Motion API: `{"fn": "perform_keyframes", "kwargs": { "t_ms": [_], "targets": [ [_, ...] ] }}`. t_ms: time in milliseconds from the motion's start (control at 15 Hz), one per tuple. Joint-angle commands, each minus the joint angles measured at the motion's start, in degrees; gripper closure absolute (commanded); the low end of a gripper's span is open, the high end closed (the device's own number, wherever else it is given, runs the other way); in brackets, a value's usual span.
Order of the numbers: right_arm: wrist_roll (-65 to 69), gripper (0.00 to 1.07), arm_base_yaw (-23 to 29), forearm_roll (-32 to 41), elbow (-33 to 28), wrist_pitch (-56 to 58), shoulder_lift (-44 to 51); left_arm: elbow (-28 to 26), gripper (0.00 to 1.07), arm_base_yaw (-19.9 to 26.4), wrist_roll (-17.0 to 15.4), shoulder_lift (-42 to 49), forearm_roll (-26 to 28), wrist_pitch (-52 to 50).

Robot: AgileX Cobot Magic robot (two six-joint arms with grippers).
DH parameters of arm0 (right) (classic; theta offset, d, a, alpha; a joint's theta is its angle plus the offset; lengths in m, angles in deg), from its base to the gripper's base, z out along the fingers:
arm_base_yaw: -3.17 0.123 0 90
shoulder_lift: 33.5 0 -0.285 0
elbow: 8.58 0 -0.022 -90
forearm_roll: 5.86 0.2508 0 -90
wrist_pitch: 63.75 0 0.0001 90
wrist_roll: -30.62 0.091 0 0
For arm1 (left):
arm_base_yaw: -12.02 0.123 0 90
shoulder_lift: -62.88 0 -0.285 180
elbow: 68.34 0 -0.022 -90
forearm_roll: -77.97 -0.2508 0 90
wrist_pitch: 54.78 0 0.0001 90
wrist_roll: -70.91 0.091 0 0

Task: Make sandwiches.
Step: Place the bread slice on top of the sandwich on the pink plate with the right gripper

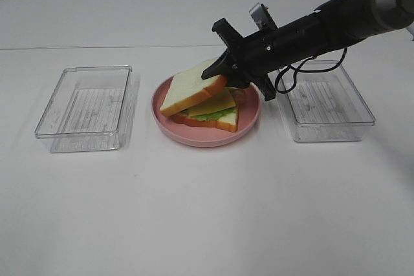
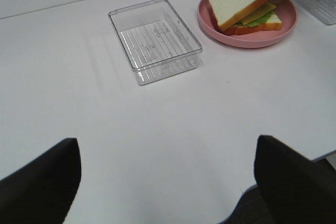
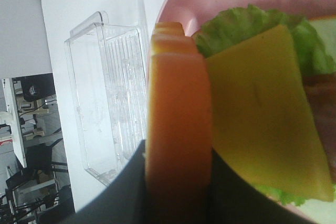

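Table: white top (image 1: 194,224) — two clear trays (image 1: 87,108) flank a pink plate (image 1: 194,135).
Sandwich: stacked (image 1: 213,116) on the plate.
Right gripper: (image 1: 223,72) clamped on top bread slice (image 1: 191,88), held tilted.
Left gripper: (image 2: 168,182) spread wide — empty.

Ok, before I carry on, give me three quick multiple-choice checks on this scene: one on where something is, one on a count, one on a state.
1. Where does the lower half of the sandwich sit?
A. in the left clear container
B. on the pink plate
C. on the bare table

2. How many clear plastic containers are on the table?
A. one
B. two
C. three

3. What is the right gripper doing?
A. its fingers are shut on the top bread slice, held tilted
B. open above the plate
C. resting in a container

Answers:
1 B: the lettuce and cheese stack lies inside the plate's rim.
2 B: one container left of the plate, one right.
3 A: the right wrist view shows the crust edge clamped.
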Motion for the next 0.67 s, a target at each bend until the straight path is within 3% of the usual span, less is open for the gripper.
{"fn": "perform_keyframes", "kwargs": {
  "t_ms": [67,200,333,400,467,533,667],
  "targets": [
    [0.4,1.07,-0.2,-0.6,-0.1,-0.6,0.1,0.1,0.21,-0.1,-0.1,1.1,0.1,-0.6],
    [0.7,1.07,-0.2,-1.3,-0.1,-0.8,0.2,0.1,0.21,-0.1,-0.1,1.1,0.1,-0.6],
    [1.3,0.87,-0.2,-3.3,-0.1,-1.7,1.1,0.1,0.21,-0.1,-0.1,1.1,0.1,-0.6],
    [1.3,0.56,-0.2,-4.5,-0.1,-2.6,2.5,0.1,0.21,-0.1,-0.1,1.1,0.1,-0.6],
    [1.5,0.45,-0.2,-5.1,-0.1,-3.1,3.1,0.1,0.21,-0.1,-0.1,1.1,0.1,-0.6],
    [2.8,0.38,-0.2,-6.0,-0.1,-3.2,3.7,0.1,0.21,-0.1,-0.1,1.1,0.1,-0.6],
    [5.3,0.36,-0.2,-8.3,-0.1,-3.2,4.0,0.1,0.21,-0.1,-0.1,1.1,0.1,-0.6]
  ]
}}
